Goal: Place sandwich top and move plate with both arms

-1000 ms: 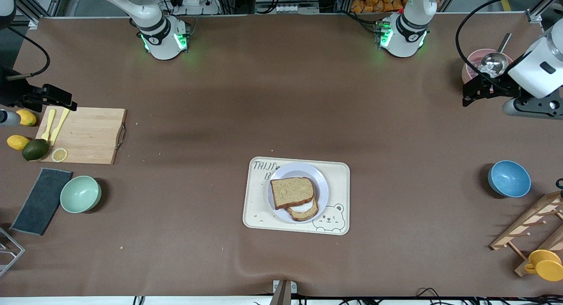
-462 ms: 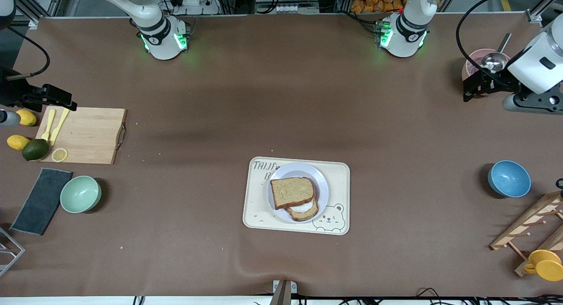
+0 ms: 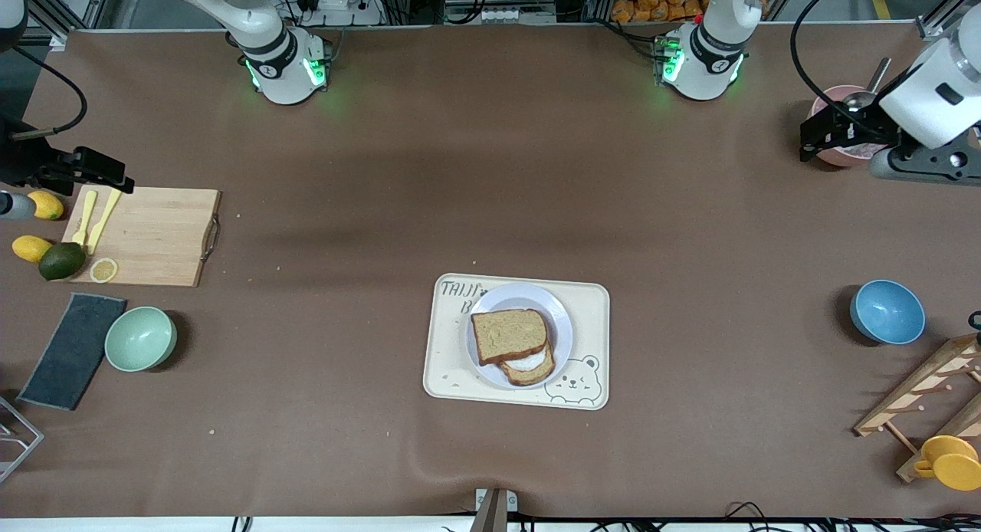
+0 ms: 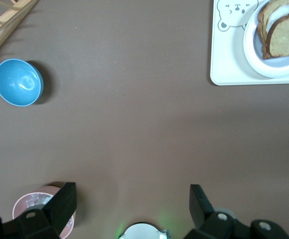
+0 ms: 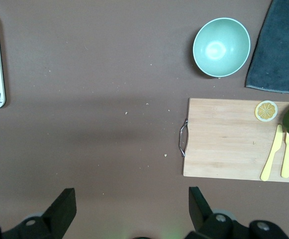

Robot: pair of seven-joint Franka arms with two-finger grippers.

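Observation:
The sandwich top [image 3: 508,335], a brown bread slice, lies on a second slice with white egg [image 3: 529,369] on the pale plate [image 3: 561,321]. The plate sits on the cream bear-print tray [image 3: 594,340] at mid-table. Bread [image 4: 286,36] and plate [image 4: 263,62] also show in the left wrist view. My left gripper [image 3: 814,137] hangs open and empty over the pink bowl at the left arm's end; its jaws [image 4: 132,194] stand wide apart. My right gripper [image 3: 107,172] hangs open and empty over the cutting board's edge at the right arm's end [image 5: 131,195].
A pink bowl with a ladle [image 3: 835,152], a blue bowl [image 3: 887,311], a wooden rack [image 3: 920,398] and a yellow cup [image 3: 950,461] stand at the left arm's end. A cutting board [image 3: 153,237], mint bowl [image 3: 140,338], dark cloth [image 3: 73,350], lemons and an avocado lie at the right arm's end.
My left gripper has drifted toward the robots' side and now covers more of the pink bowl and ladle. The right arm, plate and bread have not moved.

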